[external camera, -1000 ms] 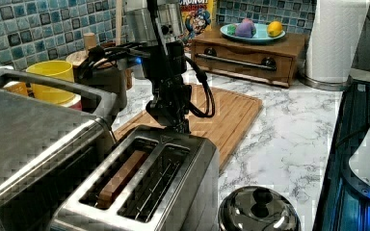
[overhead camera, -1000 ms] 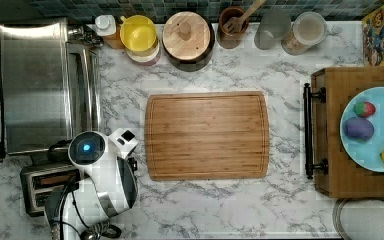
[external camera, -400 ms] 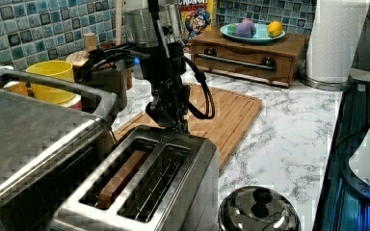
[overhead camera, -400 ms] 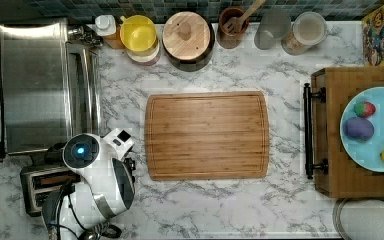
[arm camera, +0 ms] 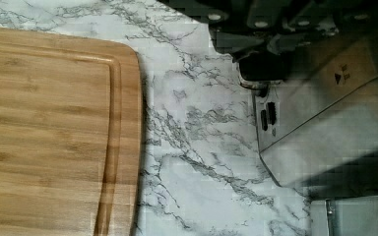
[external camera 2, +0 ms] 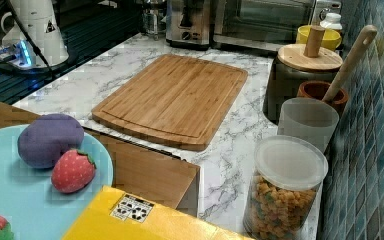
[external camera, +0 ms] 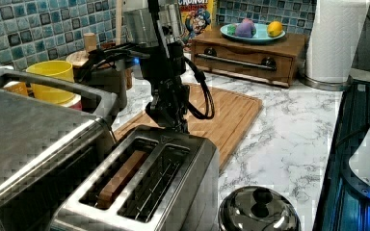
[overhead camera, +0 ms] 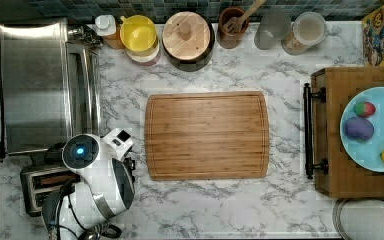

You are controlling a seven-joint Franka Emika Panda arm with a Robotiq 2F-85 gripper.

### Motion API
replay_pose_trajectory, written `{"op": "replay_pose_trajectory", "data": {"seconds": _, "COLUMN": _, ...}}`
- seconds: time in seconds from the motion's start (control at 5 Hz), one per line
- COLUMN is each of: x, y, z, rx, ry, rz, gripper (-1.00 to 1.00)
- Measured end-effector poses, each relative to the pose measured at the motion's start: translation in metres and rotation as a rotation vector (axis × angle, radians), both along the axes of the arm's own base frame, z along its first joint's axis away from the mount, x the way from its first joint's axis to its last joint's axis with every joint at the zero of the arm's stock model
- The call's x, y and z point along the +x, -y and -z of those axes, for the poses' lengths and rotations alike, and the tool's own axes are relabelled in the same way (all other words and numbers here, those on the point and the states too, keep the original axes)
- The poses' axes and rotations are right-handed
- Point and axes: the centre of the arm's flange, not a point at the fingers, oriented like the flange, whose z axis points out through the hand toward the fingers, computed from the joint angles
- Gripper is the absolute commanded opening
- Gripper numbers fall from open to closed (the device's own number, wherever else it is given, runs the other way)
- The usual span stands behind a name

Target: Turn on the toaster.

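Note:
The toaster (overhead camera: 36, 186) is a small brushed-steel box at the top view's lower left, partly under my white arm. In the left view the toaster (external camera: 139, 192) shows two long top slots, with a brown slice (external camera: 120, 177) in one of them. My gripper (external camera: 168, 120) hangs shut at the toaster's far end, just past its top edge. In the wrist view the black lever knob (arm camera: 263, 68) sits on the toaster's end (arm camera: 325, 108), directly under my dark fingertips (arm camera: 258, 22). Whether they touch the knob I cannot tell.
A large steel toaster oven (overhead camera: 35, 85) stands beside the toaster. A bamboo cutting board (overhead camera: 207, 135) lies mid-counter. A round shiny pot (external camera: 257, 211) sits in front of the toaster in the left view. Jars line the back wall; a wooden box (overhead camera: 330, 170) holds a blue plate.
My arm has shifted slightly toward the top view's left, bringing the gripper closer over the toaster's lever end. The toaster itself has not moved.

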Motion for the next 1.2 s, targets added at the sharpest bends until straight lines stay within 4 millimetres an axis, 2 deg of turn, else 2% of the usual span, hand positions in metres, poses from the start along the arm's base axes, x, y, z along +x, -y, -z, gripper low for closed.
{"op": "replay_pose_trajectory", "data": {"seconds": 1.2, "x": -0.0009, "y": -0.0020, "z": -0.0010, "rx": -0.003, "ry": 0.012, "rz": -0.011, "gripper": -1.00}}
